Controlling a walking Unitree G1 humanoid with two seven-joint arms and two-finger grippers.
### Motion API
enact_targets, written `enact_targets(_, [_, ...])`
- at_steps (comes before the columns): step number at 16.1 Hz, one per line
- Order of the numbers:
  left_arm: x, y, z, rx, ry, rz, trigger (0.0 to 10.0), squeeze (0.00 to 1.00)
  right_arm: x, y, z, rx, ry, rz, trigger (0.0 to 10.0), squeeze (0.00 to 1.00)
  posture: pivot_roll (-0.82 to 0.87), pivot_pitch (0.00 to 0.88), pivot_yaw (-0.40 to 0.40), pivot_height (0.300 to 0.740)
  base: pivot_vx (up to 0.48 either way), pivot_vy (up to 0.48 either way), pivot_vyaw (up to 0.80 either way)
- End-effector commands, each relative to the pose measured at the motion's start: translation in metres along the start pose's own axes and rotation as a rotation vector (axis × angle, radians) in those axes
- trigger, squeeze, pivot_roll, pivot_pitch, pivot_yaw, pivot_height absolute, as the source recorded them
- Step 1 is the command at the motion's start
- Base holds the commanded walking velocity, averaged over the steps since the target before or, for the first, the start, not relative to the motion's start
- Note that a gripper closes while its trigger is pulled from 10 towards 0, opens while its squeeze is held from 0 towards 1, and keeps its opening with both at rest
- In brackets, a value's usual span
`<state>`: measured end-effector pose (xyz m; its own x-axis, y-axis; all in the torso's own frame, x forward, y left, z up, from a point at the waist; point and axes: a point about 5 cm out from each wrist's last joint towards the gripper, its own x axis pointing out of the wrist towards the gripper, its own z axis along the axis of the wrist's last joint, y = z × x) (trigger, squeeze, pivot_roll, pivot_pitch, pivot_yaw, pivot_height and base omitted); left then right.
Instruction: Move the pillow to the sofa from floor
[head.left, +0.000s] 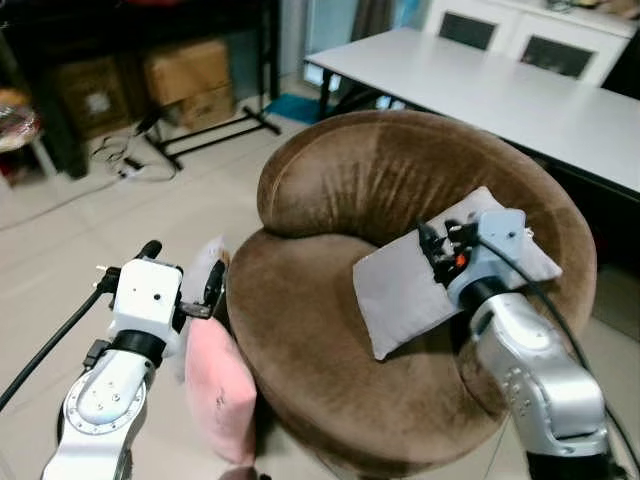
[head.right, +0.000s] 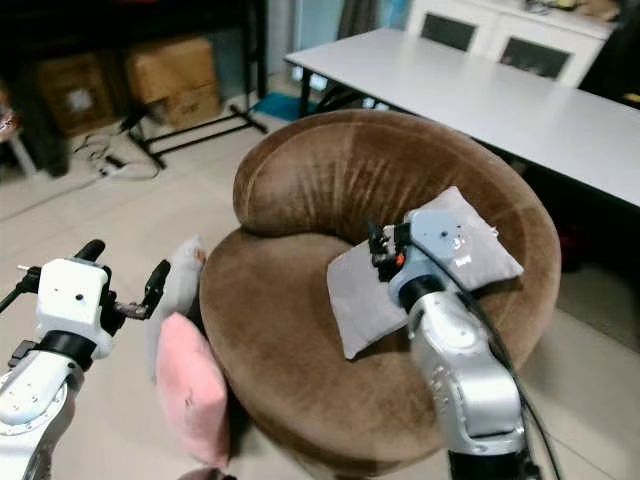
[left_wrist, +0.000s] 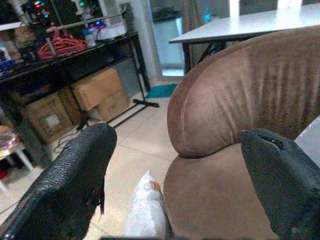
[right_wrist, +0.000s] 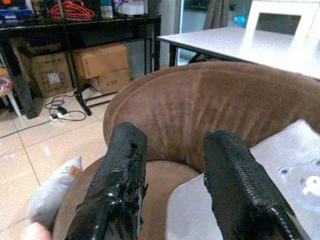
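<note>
Grey pillow (head.left: 420, 285) on sofa (head.left: 330, 330); pink pillow (head.left: 220, 385) on floor.
Left gripper (head.left: 180, 280) fingers spread, above it; right gripper (right_wrist: 175, 185) spread, empty: lower left, straddle the top edge.

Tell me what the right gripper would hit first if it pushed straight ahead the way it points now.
Most likely the brown sofa's backrest: the right gripper, open, points at it over the seat, with the grey pillow just beside that line.

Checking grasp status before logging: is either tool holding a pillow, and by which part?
Nothing is held: left tool and right tool are both open, with nothing between the fingers.
</note>
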<state>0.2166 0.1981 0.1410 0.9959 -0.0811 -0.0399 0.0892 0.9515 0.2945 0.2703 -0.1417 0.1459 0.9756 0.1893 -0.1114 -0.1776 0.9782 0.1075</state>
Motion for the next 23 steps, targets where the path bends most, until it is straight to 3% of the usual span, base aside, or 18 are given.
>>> enact_targets(1, [0.0022, -0.002, 0.0035, 0.005, -0.01, -0.003, 10.0, 0.0, 0.0003, -0.0022, 0.0038, -0.015, -0.007, -0.01, 10.0, 0.0, 0.0, 0.0, -0.065, 0.74, 0.0, 0.424, 0.0])
enact_targets(12, [0.0047, -0.0036, 0.0035, 0.005, -0.007, 0.003, 10.0, 0.0, 0.0035, 0.0, 0.0041, -0.033, 0.003, -0.004, 10.0, 0.0, 0.0, 0.0, -0.072, 0.74, 0.0, 0.427, 0.0])
enact_targets(17, [0.0065, -0.0015, 0.0081, -0.036, -0.034, 0.024, 10.0, 0.0, 0.0036, 0.006, 0.0029, -0.069, 0.018, 0.045, 10.0, 0.0, 0.0, 0.0, -0.073, 0.74, 0.0, 0.0, 0.32])
enact_targets(23, [0.0072, -0.0009, 0.008, -0.03, -0.033, 0.02, 10.0, 0.0, 0.0054, 0.0025, 0.0016, -0.047, 0.018, 0.003, 10.0, 0.0, 0.01, 0.0, -0.071, 0.74, 0.194, 0.0, 0.27])
